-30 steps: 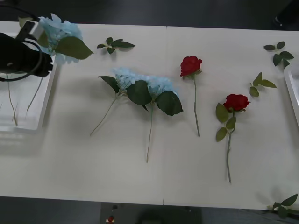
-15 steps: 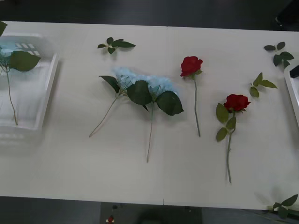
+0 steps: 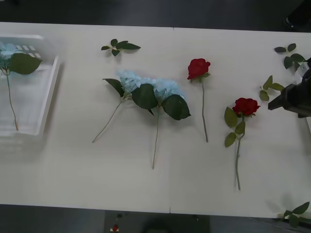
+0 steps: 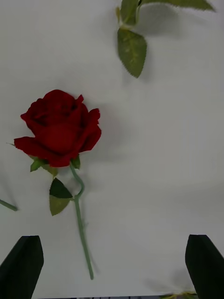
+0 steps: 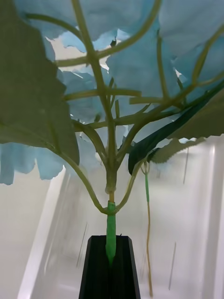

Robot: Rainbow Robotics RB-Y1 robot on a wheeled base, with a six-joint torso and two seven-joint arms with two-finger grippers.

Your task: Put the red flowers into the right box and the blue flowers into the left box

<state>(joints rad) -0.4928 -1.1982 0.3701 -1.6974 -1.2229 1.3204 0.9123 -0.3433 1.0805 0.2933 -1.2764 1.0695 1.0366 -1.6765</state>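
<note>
Two red flowers lie on the table, one point(image 3: 198, 68) near the middle and one point(image 3: 246, 106) further right. My right gripper point(image 3: 273, 103) hovers just right of the latter, open, with that rose point(image 4: 58, 126) ahead of its black fingers point(image 4: 23, 264). Two blue flowers point(image 3: 150, 90) lie side by side mid-table. The left box point(image 3: 46, 104) holds another blue flower point(image 3: 17, 58). My left gripper point(image 5: 110, 266) is shut on a blue flower's green stem point(image 5: 110, 231) above the box's white floor. The right box is hidden behind my right arm.
Loose green leaf sprigs lie at the back centre point(image 3: 119, 47), at the back right point(image 3: 290, 54), beside my right gripper point(image 3: 271, 86) and at the front right corner point(image 3: 294, 213). The table's front edge point(image 3: 170, 208) runs below the flower stems.
My left arm with its blue flower has left the front view to the left, and a blue flower now shows in the left box. My right gripper has come in from the right towards the right-hand rose.
</note>
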